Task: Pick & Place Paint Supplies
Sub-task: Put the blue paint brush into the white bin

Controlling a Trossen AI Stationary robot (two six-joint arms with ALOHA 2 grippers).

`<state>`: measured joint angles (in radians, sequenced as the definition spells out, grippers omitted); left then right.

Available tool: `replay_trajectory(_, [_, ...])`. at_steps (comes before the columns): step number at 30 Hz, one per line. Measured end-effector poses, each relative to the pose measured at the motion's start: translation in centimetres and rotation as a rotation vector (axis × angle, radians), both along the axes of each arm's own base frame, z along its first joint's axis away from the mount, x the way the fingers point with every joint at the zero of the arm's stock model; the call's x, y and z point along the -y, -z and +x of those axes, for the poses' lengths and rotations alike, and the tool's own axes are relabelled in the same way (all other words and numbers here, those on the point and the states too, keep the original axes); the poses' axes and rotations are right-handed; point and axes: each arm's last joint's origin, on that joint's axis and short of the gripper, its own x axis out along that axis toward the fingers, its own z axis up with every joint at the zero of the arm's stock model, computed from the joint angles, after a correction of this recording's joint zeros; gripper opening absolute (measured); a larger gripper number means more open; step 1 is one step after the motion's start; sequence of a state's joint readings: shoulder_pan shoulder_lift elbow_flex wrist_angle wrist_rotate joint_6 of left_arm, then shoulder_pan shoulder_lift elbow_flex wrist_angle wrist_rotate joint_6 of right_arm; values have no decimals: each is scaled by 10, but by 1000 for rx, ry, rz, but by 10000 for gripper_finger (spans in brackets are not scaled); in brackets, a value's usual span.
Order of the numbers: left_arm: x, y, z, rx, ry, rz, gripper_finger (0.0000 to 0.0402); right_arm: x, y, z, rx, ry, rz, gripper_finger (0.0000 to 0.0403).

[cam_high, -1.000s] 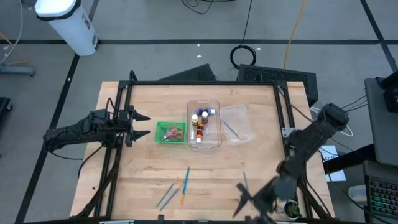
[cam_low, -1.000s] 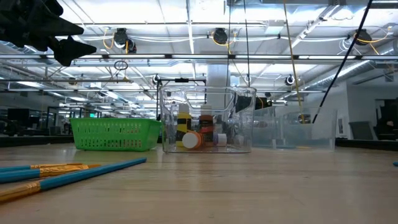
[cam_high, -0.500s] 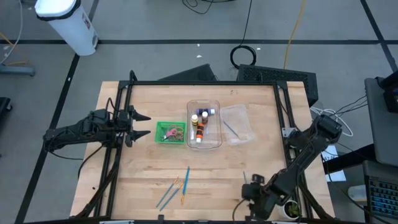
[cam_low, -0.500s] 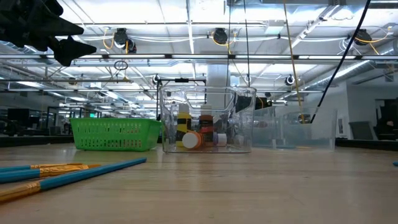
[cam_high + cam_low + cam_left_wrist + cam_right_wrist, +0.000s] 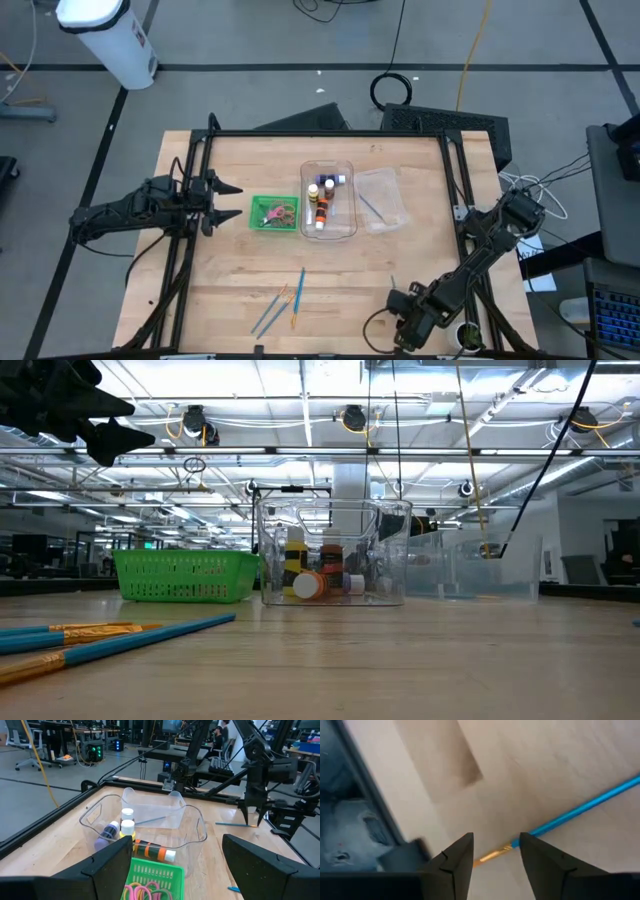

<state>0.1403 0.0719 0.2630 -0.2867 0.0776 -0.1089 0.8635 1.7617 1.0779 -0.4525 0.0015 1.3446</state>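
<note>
The left arm reaches in low from the left side, its gripper (image 5: 228, 201) hovering above the surface with fingers (image 5: 107, 867) spread wide. The right arm folds back hard on itself, wrist tipped straight down, its gripper (image 5: 492, 849) low with fingers (image 5: 457, 857) parted.

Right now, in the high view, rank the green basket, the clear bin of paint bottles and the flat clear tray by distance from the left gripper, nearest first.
From the left gripper, at the table's left edge:
1. Green basket, just beside it, holding scissors.
2. Clear bin of paint bottles, at the table's middle.
3. Flat clear tray, right of the bin, with one blue brush in it.
</note>
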Motion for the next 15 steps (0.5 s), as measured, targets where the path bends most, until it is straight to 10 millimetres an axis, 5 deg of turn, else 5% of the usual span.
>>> replay_trajectory(15, [0,0,0,0,0,0,310,15,12,7,71,-216,-245,69])
